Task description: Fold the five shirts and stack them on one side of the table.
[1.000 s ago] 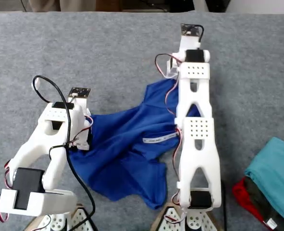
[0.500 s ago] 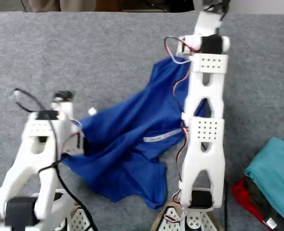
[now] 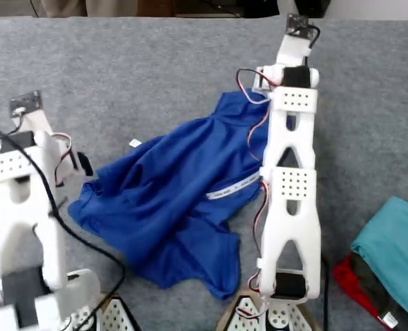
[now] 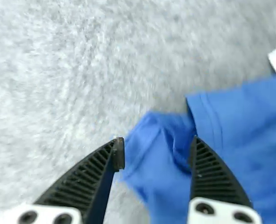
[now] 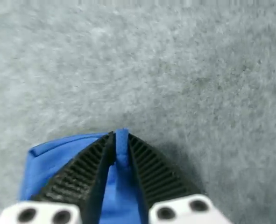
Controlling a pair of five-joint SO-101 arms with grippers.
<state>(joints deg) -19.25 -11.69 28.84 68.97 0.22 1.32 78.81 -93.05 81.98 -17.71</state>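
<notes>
A fold of the soft blue shirt (image 3: pixel 169 200) is pinched by the right gripper (image 5: pixel 120 142). The left gripper (image 4: pixel 157 150) is held part open over a bunched corner. The shirt is spread crumpled on the fuzzy grey table (image 3: pixel 134 69).

I am recording a plain royal-blue shirt (image 3: pixel 169 203) on a mottled grey table (image 3: pixel 121 69). At four o'clock: teal garment (image 3: pixel 397 238), red garment (image 3: pixel 348 276). My left gripper (image 4: pixel 156 147) is showing ribbed black.
</notes>
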